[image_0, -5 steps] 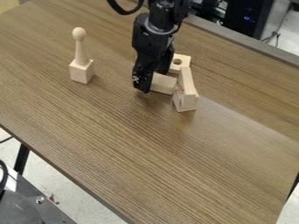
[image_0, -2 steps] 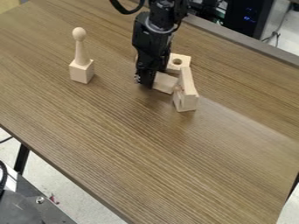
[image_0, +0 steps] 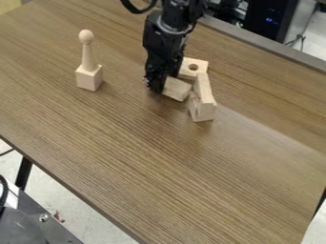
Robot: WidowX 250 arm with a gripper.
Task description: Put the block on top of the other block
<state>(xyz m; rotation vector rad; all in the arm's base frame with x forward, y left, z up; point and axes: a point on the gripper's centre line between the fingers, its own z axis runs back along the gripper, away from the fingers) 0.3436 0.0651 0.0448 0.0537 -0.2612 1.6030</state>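
While inside table edges point(image_0: 76, 194), blocks point(image_0: 177, 89) close-set.

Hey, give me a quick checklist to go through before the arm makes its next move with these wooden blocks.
1. Gripper at the plain block: ok, it is at the block's left end.
2. Secure hold on that block: cannot tell.
3. Plain block on top of another: not ok, it sits low, beside the tall block.
4. Room around the plain block: not ok, the tall block and the block with a hole are close by.
5. Ball-topped piece upright and out of the way: ok, it stands well off to the left.
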